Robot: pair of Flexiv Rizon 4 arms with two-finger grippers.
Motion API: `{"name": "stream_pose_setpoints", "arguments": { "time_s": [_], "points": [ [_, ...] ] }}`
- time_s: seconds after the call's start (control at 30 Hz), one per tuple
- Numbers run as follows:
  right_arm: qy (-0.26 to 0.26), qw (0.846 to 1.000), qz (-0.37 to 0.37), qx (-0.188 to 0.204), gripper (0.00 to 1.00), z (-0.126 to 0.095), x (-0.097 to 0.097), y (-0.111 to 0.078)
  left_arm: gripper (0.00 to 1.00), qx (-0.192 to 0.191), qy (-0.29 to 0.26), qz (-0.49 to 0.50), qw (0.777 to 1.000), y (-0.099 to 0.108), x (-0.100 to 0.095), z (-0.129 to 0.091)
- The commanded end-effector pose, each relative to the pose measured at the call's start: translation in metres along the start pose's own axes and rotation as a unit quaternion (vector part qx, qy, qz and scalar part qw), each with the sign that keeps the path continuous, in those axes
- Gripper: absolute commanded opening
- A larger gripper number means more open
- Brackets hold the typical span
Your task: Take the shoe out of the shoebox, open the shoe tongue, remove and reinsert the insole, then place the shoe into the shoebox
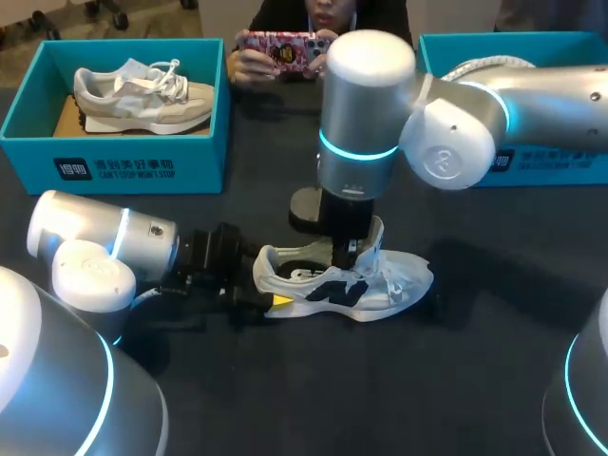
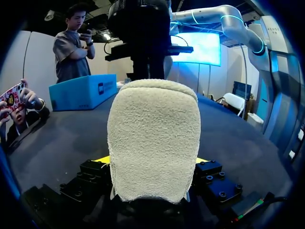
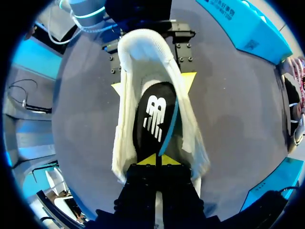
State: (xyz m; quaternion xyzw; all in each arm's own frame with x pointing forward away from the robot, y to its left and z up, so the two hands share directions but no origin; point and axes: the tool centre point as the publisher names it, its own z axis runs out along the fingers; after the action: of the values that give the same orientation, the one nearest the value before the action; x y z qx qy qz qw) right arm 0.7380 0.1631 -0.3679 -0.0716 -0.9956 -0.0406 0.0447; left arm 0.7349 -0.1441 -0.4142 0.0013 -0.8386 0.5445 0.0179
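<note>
A white shoe (image 1: 380, 285) with dark side marks lies on the black table in the head view, toe pointing right. My left gripper (image 1: 271, 290) holds its fuzzy heel (image 2: 155, 138) from both sides, one yellow fingertip (image 3: 189, 78) pressed against each side. My right gripper (image 3: 156, 160) comes straight down into the shoe's opening (image 1: 347, 255). Its yellow tips are closed together on the front end of the black insole (image 3: 152, 119). The insole sits tilted inside the shoe, its teal edge showing.
A teal shoebox (image 1: 142, 166) at the back left holds a second, beige shoe (image 1: 142, 90). Another teal shoebox (image 1: 541, 166) stands at the back right, partly behind my right arm. Bare black table lies in front of the shoe.
</note>
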Motion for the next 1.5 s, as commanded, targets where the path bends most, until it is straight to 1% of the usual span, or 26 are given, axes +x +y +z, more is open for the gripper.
{"name": "stream_pose_setpoints", "arguments": {
  "time_s": [0.03,0.33,0.47,0.77,1.0,1.07,1.23,1.5],
  "points": [
    [0.005,1.000,-0.003,-0.014,0.00,-0.007,-0.002,-0.011,0.00,-0.001,0.000,0.000,1.000,0.003,0.000,0.002],
    [0.003,1.000,-0.004,-0.008,0.00,-0.026,-0.003,-0.021,0.00,-0.001,0.000,0.000,1.000,0.003,0.000,0.002],
    [-0.002,1.000,-0.006,-0.011,0.00,-0.034,-0.005,-0.024,0.00,-0.001,0.000,0.000,1.000,0.003,0.000,0.002],
    [-0.011,1.000,-0.011,-0.015,0.00,-0.045,-0.006,-0.033,0.00,-0.001,0.000,0.000,1.000,0.003,0.000,0.002],
    [-0.018,0.999,-0.023,-0.034,0.00,-0.050,-0.008,-0.034,0.00,-0.001,0.000,0.000,1.000,0.003,0.000,0.002],
    [-0.020,0.998,-0.027,-0.046,0.00,-0.051,-0.008,-0.035,0.00,-0.001,0.000,0.000,1.000,0.003,0.000,0.002],
    [-0.011,0.997,-0.043,-0.064,0.00,-0.052,-0.010,-0.034,0.00,-0.001,0.000,0.000,1.000,0.003,0.000,0.002],
    [0.009,0.994,-0.077,-0.079,0.00,-0.053,-0.010,-0.021,0.00,-0.001,0.000,0.000,1.000,0.003,0.000,0.002]
  ]
}}
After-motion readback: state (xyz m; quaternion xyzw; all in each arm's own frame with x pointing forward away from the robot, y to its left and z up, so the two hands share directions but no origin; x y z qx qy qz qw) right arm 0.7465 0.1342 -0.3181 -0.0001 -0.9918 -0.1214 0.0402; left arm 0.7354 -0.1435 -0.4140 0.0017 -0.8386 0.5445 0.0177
